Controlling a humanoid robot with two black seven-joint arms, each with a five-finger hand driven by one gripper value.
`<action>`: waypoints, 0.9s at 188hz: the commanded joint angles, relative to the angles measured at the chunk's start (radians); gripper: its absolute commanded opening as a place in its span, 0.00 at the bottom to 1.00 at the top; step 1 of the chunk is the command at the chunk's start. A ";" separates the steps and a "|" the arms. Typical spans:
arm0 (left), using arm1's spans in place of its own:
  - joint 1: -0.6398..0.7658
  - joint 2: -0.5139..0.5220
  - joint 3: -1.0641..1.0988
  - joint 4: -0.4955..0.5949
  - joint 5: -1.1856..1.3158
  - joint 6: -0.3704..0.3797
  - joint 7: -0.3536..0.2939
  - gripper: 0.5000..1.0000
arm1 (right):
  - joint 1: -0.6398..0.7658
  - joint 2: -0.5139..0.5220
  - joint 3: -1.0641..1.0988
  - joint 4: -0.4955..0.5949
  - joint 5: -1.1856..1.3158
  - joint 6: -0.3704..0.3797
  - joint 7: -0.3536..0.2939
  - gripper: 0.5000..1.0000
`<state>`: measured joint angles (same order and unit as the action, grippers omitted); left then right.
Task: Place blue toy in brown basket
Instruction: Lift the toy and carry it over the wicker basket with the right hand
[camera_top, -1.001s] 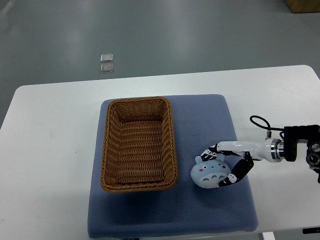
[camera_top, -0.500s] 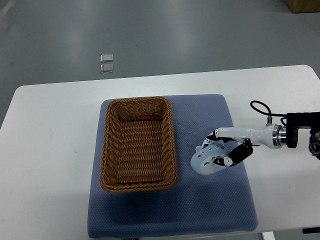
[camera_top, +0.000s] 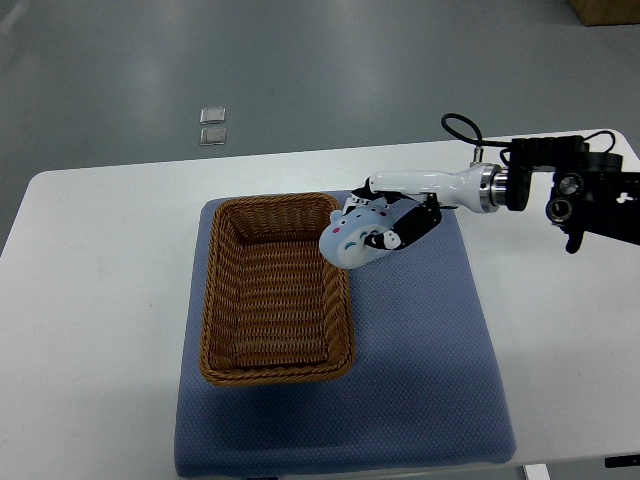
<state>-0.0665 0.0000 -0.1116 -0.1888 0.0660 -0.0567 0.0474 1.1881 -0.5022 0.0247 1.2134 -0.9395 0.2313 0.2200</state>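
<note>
Fingers (camera_top: 405, 222) of the right hand (camera_top: 392, 218) grip the blue toy (camera_top: 352, 238) at the basket's (camera_top: 230, 300) upper-right rim near frame centre, lifted but not yet released inside.

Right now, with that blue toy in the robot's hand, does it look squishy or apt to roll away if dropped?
The blue toy looks like a soft plush, so it probably gives a little under the right hand. Its rounded body might roll on the blue mat, though the brown basket has walls that should stop it.
</note>
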 joint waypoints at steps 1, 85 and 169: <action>-0.001 0.000 0.000 -0.001 0.000 0.000 0.000 1.00 | 0.034 0.128 -0.028 -0.110 0.031 -0.009 -0.001 0.00; -0.001 0.000 0.000 -0.012 0.000 -0.002 0.000 1.00 | -0.008 0.491 -0.157 -0.388 0.021 -0.101 0.001 0.00; -0.001 0.000 0.000 -0.005 0.000 -0.002 0.000 1.00 | -0.067 0.499 -0.160 -0.408 0.010 -0.141 0.007 0.15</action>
<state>-0.0675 0.0000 -0.1119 -0.1933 0.0660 -0.0583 0.0476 1.1265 -0.0031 -0.1363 0.8067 -0.9269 0.0972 0.2270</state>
